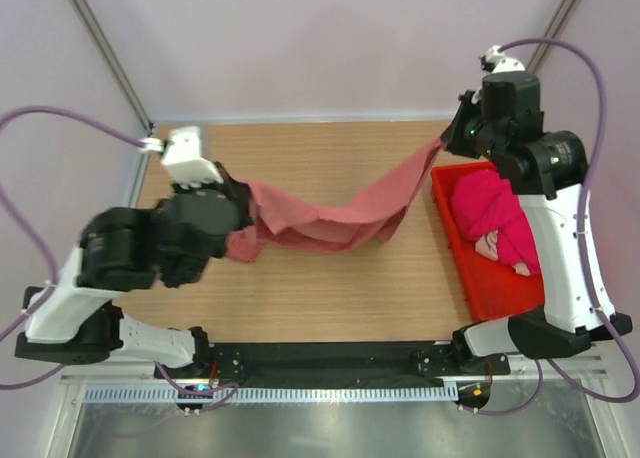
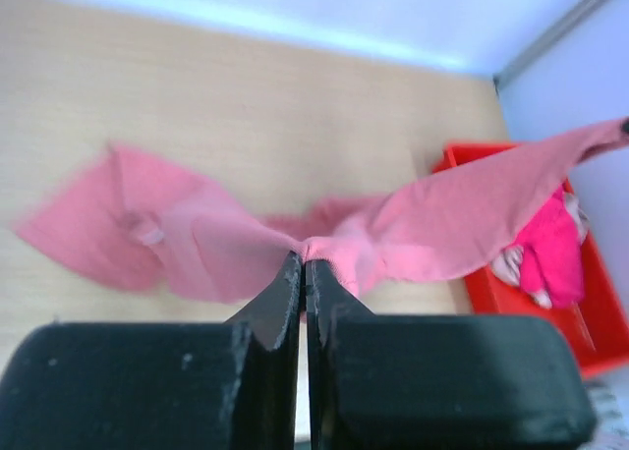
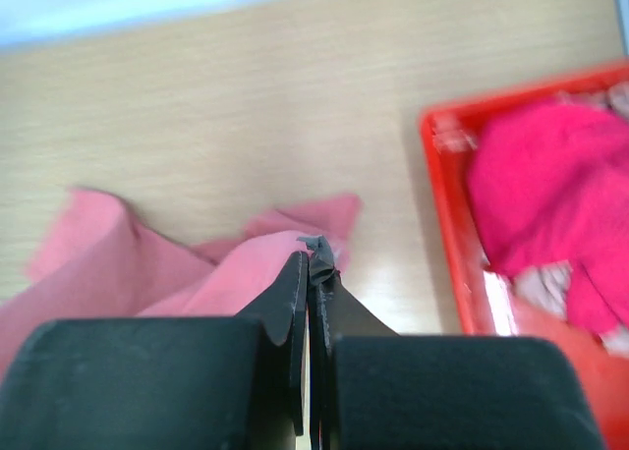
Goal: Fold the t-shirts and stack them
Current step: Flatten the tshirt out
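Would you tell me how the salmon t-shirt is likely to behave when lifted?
The salmon t-shirt is probably floppy: it sags between its two pinched ends. It likely bunches easily, judging by its crumpled folds.

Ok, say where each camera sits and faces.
Top external: above, behind the bases, looking down on the table; both arms show, salmon t-shirt strung between them.
Left wrist: looks over the shut left gripper along the shirt toward the red bin.
Right wrist: looks past the shut right gripper down at table and bin.
All share shirt and bin.
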Robot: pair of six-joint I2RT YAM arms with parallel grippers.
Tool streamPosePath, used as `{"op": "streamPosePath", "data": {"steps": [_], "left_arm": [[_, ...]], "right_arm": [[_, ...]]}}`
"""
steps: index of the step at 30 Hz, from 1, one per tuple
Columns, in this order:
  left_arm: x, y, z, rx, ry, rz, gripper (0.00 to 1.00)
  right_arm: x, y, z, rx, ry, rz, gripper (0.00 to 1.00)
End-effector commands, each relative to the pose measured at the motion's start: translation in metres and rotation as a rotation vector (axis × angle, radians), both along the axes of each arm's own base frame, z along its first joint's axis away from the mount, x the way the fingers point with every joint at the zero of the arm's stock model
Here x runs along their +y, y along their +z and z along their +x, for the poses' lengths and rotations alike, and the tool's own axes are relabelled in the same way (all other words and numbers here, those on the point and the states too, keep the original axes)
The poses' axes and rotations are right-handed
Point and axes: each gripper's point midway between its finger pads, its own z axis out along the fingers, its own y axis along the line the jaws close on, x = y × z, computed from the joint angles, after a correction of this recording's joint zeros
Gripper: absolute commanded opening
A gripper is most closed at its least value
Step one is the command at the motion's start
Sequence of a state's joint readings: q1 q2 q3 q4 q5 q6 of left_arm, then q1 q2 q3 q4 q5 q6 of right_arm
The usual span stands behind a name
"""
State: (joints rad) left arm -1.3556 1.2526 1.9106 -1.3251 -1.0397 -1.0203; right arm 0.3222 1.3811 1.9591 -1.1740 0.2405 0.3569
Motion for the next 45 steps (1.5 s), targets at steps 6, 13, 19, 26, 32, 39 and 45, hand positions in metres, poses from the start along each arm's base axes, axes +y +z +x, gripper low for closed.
{"op": "streamPosePath", "data": {"steps": [6,13,19,26,32,39,45], "left_arm": [[0.138,0.133,0.005,-0.394,0.106,0.189,0.00],[0.190,0.232,-0.005,-0.580,0.135,0.068,0.00],[0.226,0.283,-0.018,-0.732,0.144,-0.116,0.00],[0.242,0.292,-0.025,-0.793,0.131,-0.171,0.00],[0.201,0.280,-0.004,-0.757,0.151,0.137,0.00],[0.199,0.282,0.011,-0.844,0.028,0.094,0.00],[0.209,0.245,0.081,-0.768,-0.005,0.002,0.01]], "right_arm": [[0.025,0.161,-0.026,-0.494,0.172,0.235,0.01],[0.025,0.268,-0.096,-0.888,0.309,0.359,0.01],[0.017,0.303,-0.136,-1.007,0.348,0.390,0.01],[0.022,0.286,-0.124,-0.950,0.343,0.403,0.01],[0.036,0.242,-0.061,-0.842,0.300,0.377,0.01],[0.049,0.212,-0.004,-0.782,0.276,0.318,0.01],[0.053,0.209,0.028,-0.779,0.260,0.266,0.01]]}}
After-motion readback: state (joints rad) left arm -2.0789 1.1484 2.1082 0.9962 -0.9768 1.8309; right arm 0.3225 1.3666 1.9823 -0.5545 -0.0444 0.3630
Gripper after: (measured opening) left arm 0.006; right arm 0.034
